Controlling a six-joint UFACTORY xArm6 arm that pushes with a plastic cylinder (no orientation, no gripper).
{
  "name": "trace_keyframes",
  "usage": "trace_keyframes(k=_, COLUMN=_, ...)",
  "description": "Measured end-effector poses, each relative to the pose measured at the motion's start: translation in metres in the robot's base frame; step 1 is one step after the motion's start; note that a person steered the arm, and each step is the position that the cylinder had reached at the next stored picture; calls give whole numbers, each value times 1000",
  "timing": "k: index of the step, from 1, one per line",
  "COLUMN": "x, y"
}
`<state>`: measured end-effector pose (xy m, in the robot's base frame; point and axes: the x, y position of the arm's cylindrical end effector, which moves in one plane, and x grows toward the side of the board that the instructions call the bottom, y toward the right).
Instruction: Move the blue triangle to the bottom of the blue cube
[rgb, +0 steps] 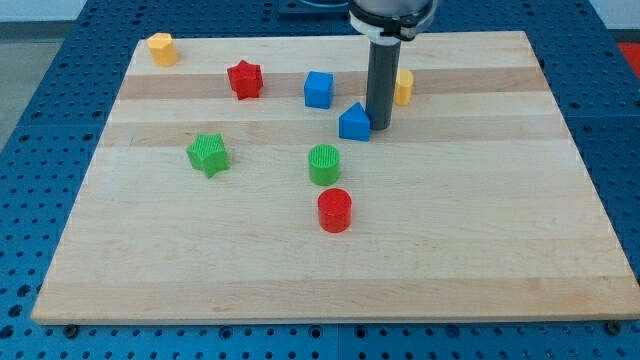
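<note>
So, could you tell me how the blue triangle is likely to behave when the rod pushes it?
The blue triangle sits flat on the smooth wooden board, so it probably slides rather than rolls. My tip meets it at one side, so it may rotate. It looks rigid.

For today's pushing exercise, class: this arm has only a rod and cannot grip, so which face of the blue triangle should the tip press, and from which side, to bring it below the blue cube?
Press the blue triangle's right face, coming from the view's right. The blue cube sits up and to its left, so the triangle probably needs a leftward shove. My tip already stands at that right face, apparently touching it. Press near the face's middle; an off-centre push would likely spin it.
</note>
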<state>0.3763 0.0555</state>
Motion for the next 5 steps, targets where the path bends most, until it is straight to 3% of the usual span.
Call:
trace_keyframes(k=2, x=37, y=-1)
trace_keyframes(k=5, x=26, y=-41)
